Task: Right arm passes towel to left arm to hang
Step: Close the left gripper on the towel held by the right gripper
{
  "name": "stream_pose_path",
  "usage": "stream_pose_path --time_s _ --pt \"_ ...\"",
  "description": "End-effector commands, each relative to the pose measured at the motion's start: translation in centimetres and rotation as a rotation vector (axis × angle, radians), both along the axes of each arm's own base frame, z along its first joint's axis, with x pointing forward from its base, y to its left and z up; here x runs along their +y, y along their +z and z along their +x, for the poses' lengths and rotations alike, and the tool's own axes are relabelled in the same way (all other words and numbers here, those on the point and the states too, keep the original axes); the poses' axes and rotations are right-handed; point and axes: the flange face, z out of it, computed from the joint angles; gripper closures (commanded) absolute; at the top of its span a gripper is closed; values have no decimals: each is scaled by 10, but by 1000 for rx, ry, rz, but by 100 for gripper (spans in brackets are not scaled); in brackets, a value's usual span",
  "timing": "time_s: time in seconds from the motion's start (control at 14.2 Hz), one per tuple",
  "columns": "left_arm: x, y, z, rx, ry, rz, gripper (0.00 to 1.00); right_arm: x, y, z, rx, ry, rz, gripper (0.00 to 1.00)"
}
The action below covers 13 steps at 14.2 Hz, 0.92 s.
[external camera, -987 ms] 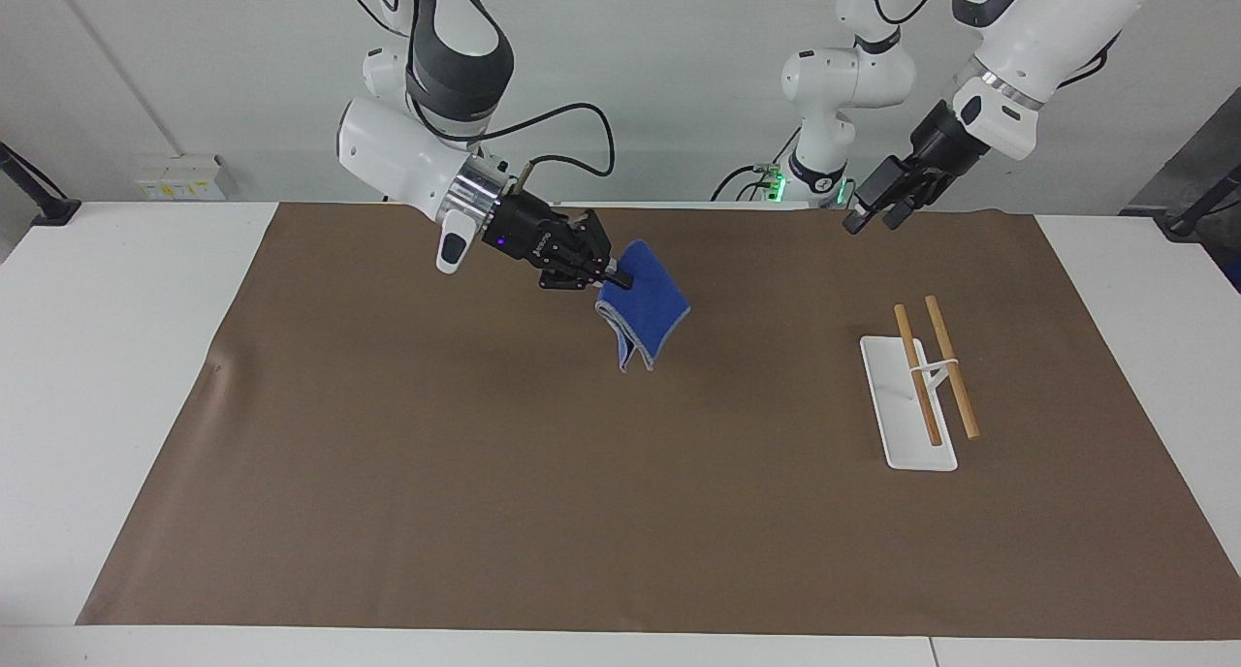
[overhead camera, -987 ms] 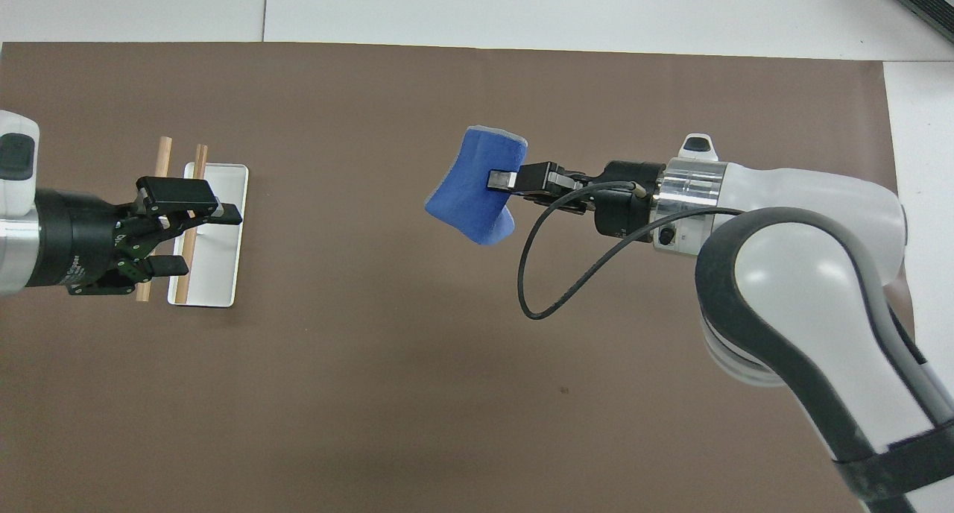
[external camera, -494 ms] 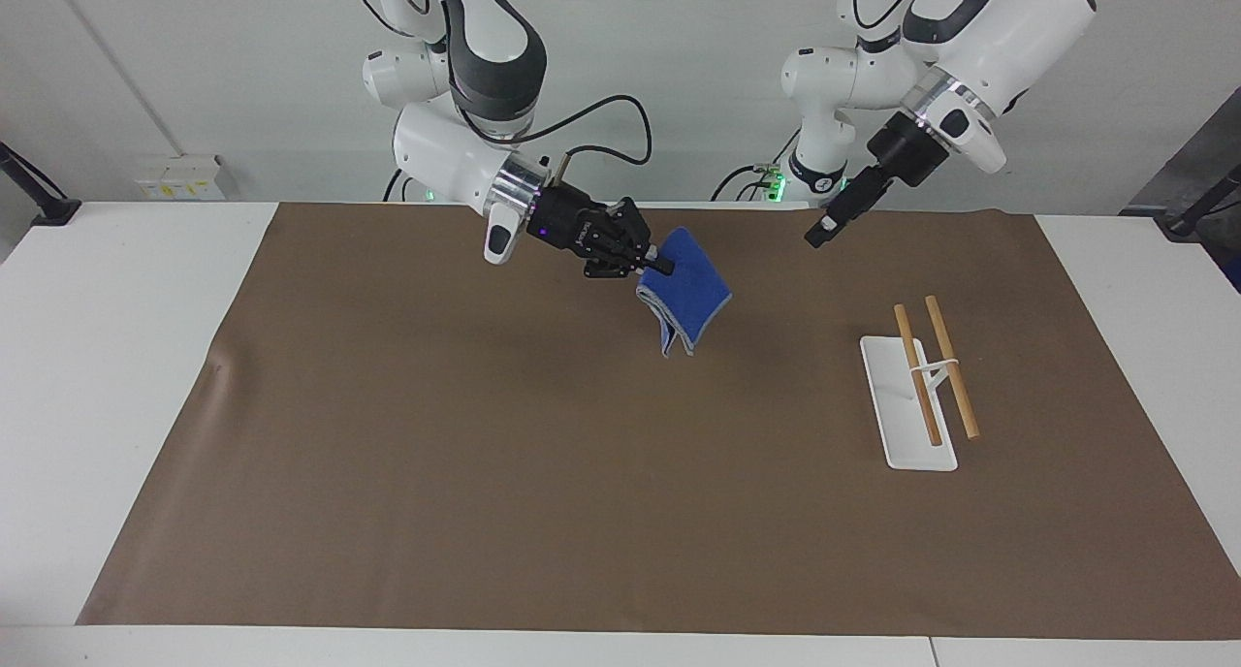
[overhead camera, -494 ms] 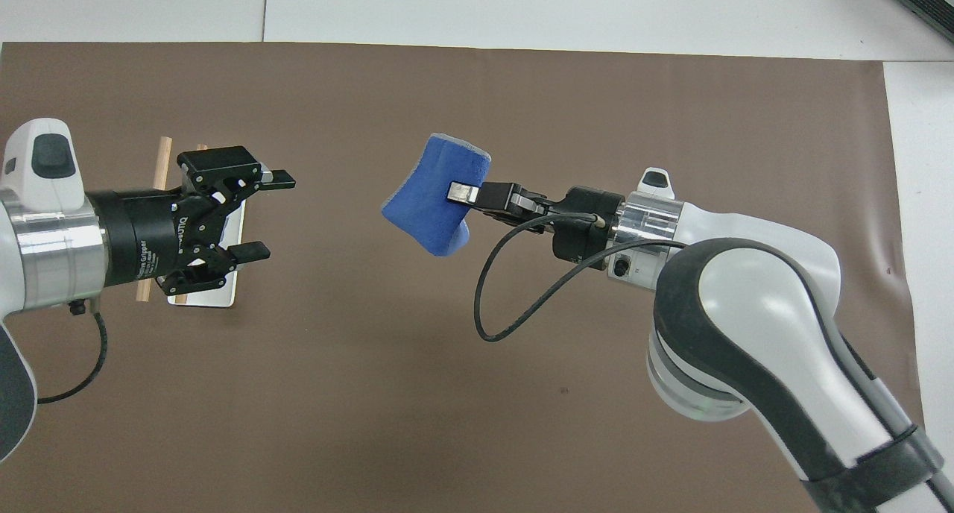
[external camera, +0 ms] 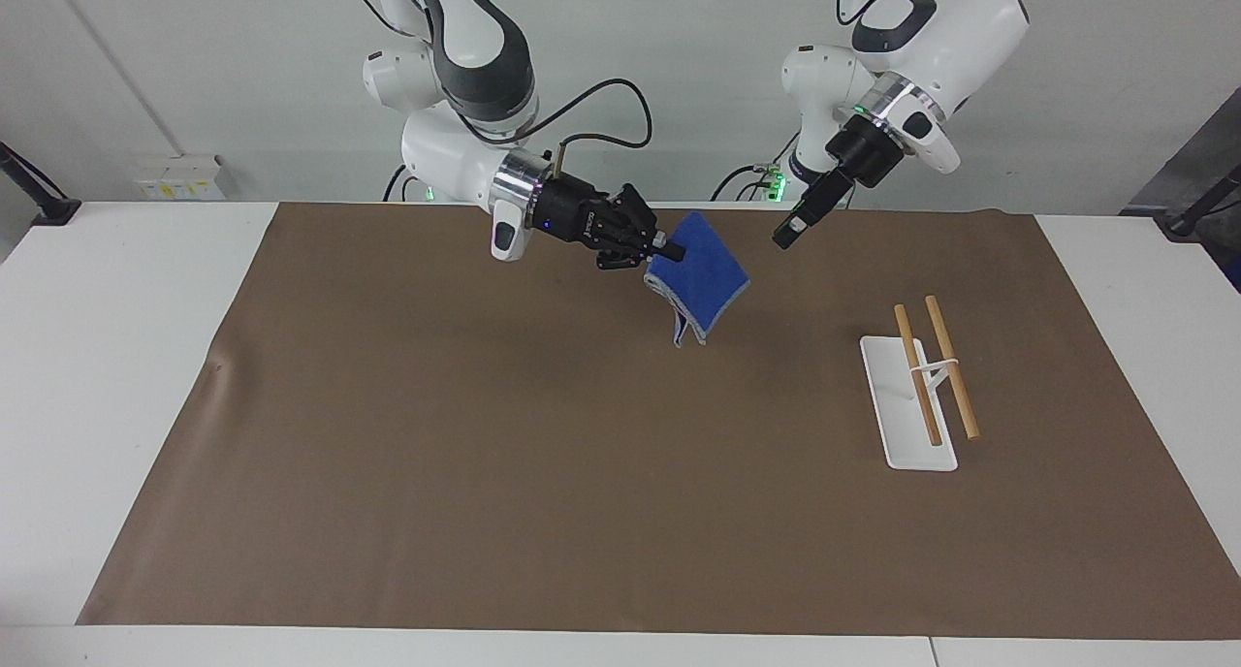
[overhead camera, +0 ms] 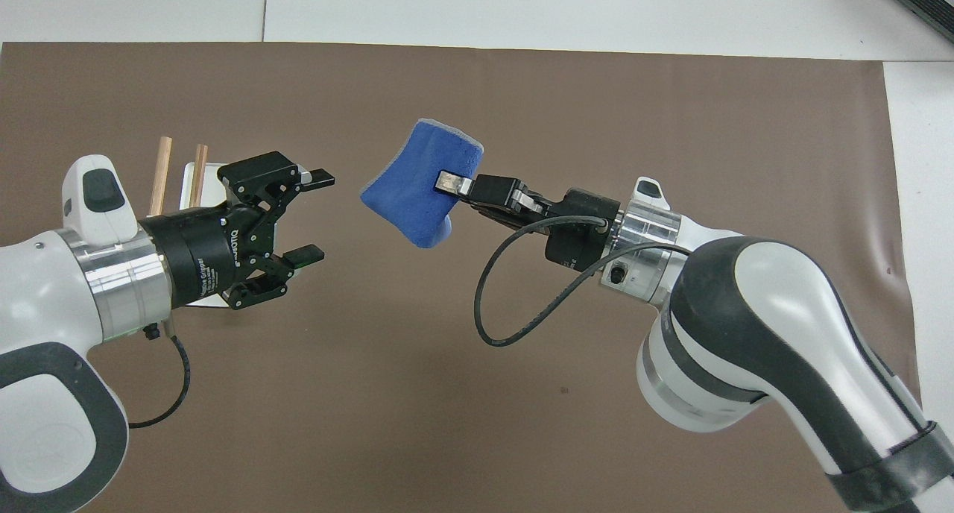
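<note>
the right gripper grips the towel by one edge, up over the tabletop's middle. the left gripper, spread wide, sits just beside it (not touching). handover and hanging on the rack remain.

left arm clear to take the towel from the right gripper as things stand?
Probably yes. The left gripper has its jaws open and faces the towel, which hangs in the air from the shut right gripper. Only a bare gap over the brown mat lies between them.
</note>
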Motion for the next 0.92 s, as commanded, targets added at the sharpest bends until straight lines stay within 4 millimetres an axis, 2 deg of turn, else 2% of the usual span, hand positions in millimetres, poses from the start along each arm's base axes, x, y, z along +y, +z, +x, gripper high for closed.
stream_pose_path --time_s 0.0,0.14,0.21,0.28,0.42,0.56,0.71,0.85 --pt "0 -1 -8 -6 50 -48 0 -2 6 -10 -33 -27 44 100" --pt "-10 0 -9 -27 65 -54 0 -1 9 -10 -49 -42 77 100" --pt "-15 -6 -4 -24 81 -62 0 -1 12 -10 -52 -43 84 100" --pt "-30 -9 -4 -18 76 -69 0 -1 14 -10 -57 -45 87 100" --pt "-45 -14 2 -22 107 -78 0 0 16 -12 -55 -47 101 100" --pt "-52 -6 15 -25 135 -101 0 14 19 -20 -61 -32 116 100" --pt "-57 7 22 -35 146 -125 0 13 20 -20 -62 -36 115 100" --pt "-58 8 25 -35 148 -129 0 13 20 -20 -63 -36 114 100"
